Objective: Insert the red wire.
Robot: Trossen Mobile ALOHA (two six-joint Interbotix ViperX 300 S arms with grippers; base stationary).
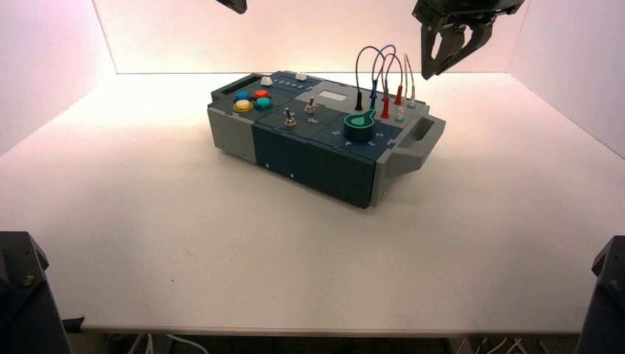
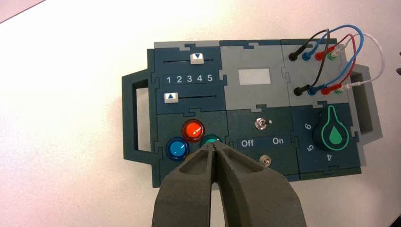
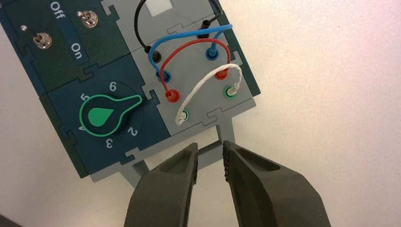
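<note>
Your right gripper [image 1: 433, 74]: empty, narrow gap, above far right, clear of wires. Red wire [image 3: 196, 42]: both plugs in red sockets, arching near to far; likely nothing left to push.

Box [image 1: 317, 158], grey and dark blue-green, on a pale bench [image 1: 184, 243]. Wires: one black [image 3: 135, 23], one blue [image 3: 189, 34], one white [image 3: 208, 75], each arching between sockets on the grey panel. Buttons, four, domed: red [image 2: 193, 130], blue [image 2: 178, 149], green [image 1: 263, 103], yellow [image 1: 243, 106]. Sliders, two, white caps: upper [image 2: 196, 58] near 4, lower [image 2: 171, 97] at 1. Toggle switches, two [image 2: 261, 123], beside "Off" and "On". Knob [image 3: 106, 116], one, dark, green outline and drop mark. Display [image 2: 254, 76], one, white, rectangular. Carrying handles, two [image 2: 137, 120], one per end.
</note>
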